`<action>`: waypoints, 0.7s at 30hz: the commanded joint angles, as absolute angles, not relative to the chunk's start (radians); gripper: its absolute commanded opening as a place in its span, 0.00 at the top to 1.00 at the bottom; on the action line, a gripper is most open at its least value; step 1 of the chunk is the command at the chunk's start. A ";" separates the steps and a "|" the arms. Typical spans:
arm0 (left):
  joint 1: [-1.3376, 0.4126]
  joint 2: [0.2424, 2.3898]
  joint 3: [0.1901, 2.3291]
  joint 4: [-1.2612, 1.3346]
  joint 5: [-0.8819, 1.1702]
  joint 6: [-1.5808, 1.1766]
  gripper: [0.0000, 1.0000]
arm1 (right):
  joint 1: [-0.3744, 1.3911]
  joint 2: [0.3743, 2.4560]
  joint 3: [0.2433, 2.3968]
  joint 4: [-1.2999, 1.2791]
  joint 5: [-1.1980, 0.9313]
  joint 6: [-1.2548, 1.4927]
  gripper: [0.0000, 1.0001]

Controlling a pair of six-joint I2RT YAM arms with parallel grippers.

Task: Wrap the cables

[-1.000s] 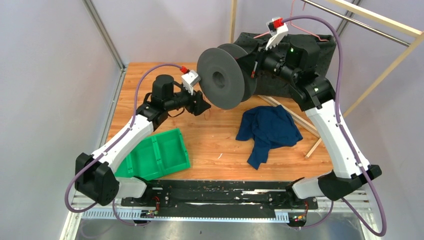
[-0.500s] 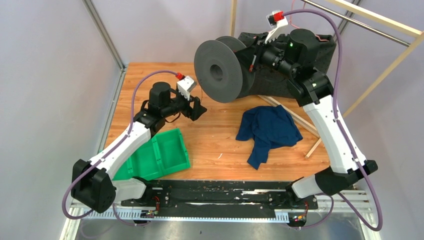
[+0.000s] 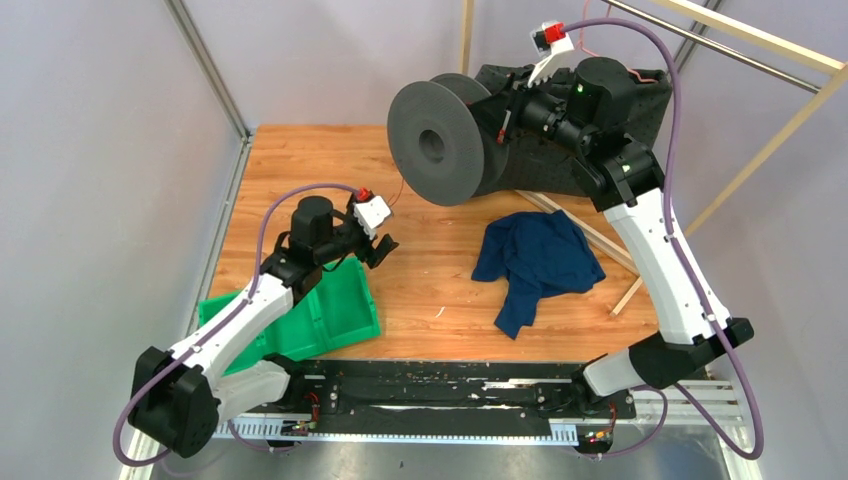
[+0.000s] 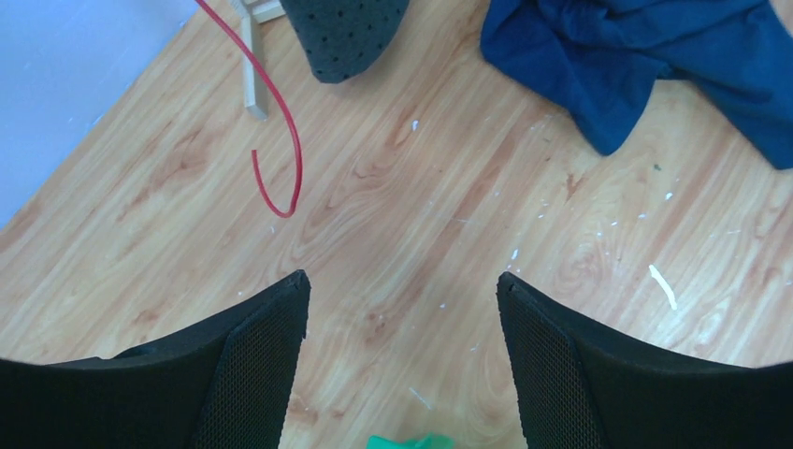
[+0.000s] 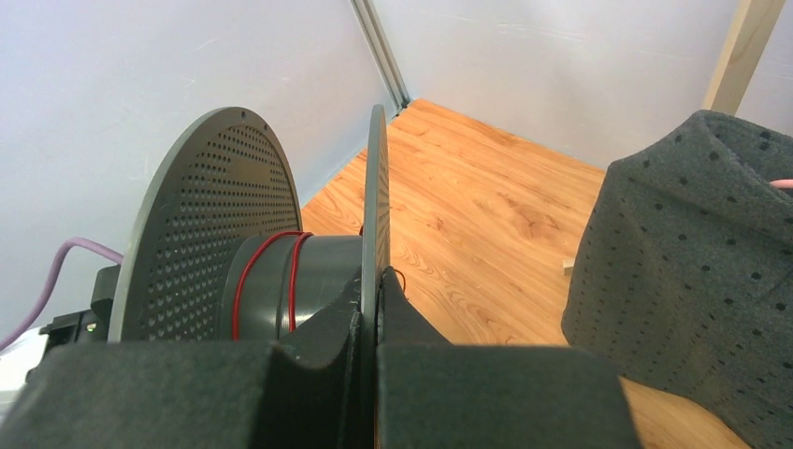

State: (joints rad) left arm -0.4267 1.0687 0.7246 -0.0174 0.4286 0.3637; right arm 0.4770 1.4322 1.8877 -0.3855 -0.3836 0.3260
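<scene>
Bin of green plastic at the near left of the worktop: lies partly beneath the left arm's white link. Just right of it, above bare wood, left claw: stands wide open, grips nothing, touches nothing. Seen from its own wrist, frames wood grain and a sliver of green between two black fingers.

Ahead of that claw, red cable: hangs loose as a thin free end, curls into a hook near the wood, keeps apart from both fingers, climbs out past the top edge of the wrist view. Cannot tell whether the tip touches the wood.

Further right, spool, dark grey: hangs in the air over the far middle of the worktop, perforated flanges upright. In the right wrist view, carries two red turns of cable around the hub between the flanges.

Right claw: pinches tight on the rim of the flange on the right arm's side, one finger against each face.

Below and right of the spool, blue cloth: lies crumpled on the wood. Behind it, dark grey dotted felt pad: stands at the far right of the worktop. Farthest right, pale wooden frame: crosses the corner beyond the worktop's edge.
</scene>
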 commanded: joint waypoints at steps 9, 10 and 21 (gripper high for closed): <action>-0.419 1.125 0.600 0.469 0.278 0.292 0.27 | 0.463 1.433 1.928 -0.306 -0.404 0.352 0.99; -0.419 1.140 0.600 0.501 0.274 0.285 0.27 | 0.462 1.433 1.928 -0.307 -0.403 0.352 0.99; -0.419 1.278 0.677 0.563 0.320 0.237 0.47 | 0.461 1.439 1.934 -0.307 -0.402 0.349 0.99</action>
